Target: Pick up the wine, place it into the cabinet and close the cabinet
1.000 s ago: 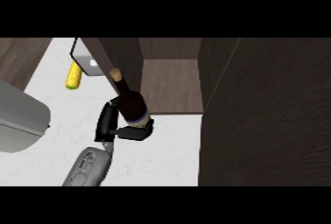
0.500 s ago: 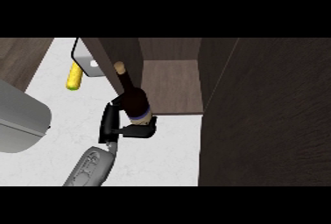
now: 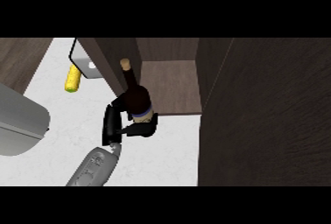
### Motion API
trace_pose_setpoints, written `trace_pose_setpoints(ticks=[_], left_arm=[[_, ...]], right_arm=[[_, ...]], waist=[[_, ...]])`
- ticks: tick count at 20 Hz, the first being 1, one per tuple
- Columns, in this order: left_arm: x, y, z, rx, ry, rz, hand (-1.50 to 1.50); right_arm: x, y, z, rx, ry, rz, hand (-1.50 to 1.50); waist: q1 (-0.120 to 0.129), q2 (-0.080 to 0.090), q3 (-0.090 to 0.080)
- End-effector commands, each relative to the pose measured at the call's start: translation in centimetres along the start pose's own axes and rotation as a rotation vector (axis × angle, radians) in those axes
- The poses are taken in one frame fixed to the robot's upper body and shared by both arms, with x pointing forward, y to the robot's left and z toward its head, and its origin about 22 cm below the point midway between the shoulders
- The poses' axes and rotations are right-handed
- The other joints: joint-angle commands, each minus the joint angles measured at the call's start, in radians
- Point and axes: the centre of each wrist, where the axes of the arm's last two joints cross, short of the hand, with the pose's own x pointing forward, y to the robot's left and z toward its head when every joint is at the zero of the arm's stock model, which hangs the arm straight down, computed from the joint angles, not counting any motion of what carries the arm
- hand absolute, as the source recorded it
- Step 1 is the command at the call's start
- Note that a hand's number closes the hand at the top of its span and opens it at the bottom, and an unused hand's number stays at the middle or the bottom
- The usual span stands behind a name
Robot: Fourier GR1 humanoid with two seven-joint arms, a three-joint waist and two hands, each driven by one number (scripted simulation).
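- The right hand appears nowhere; the cabinet's open door (image 3: 265, 113) fills the right side of the view.
- The wine bottle (image 3: 138, 98) is partly covered: the left hand (image 3: 126, 124) has its fingers curled around the lower body, hiding the base (neck and cork-coloured top tilt up-left).
- Bottle is held just in front of the front edge of the cabinet shelf (image 3: 171, 87).
- Compared with half a second ago, bottle and hand have shifted slightly toward the shelf.
- A corn cob (image 3: 73, 80) lies on the white counter (image 3: 161, 162), well apart.
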Motion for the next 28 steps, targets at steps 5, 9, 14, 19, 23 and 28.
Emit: trace_pose_setpoints(ticks=[5,9,14,19,23,28], left_arm=[[2.4,-4.3,-2.9,-0.082,0.021,-0.103,1.50],[2.2,-3.2,-3.5,-0.066,0.063,-0.105,1.50],[0.5,-3.0,-2.6,-0.024,0.106,-0.146,1.50],[0.9,-3.4,-2.6,0.030,0.104,-0.091,1.50],[1.6,-2.6,-3.8,0.053,0.096,-0.086,1.50],[2.3,-3.2,-3.7,0.113,0.105,-0.027,1.50]], right_arm=[[1.7,0.9,0.9,0.053,-0.040,-0.058,-1.50],[0.8,0.7,0.6,0.053,-0.044,-0.071,-1.50],[1.0,0.5,0.6,0.056,-0.055,-0.064,-1.50],[0.9,0.7,0.5,0.052,-0.067,-0.080,-1.50],[0.4,0.7,0.3,0.076,-0.046,-0.079,-1.50],[0.4,0.7,0.3,0.095,-0.052,-0.077,-1.50]], waist=[[-0.076,0.029,-0.010],[-0.071,0.032,-0.009],[-0.082,0.035,-0.010],[-0.088,0.039,-0.012],[-0.091,0.041,-0.012],[-0.097,0.041,-0.012]])
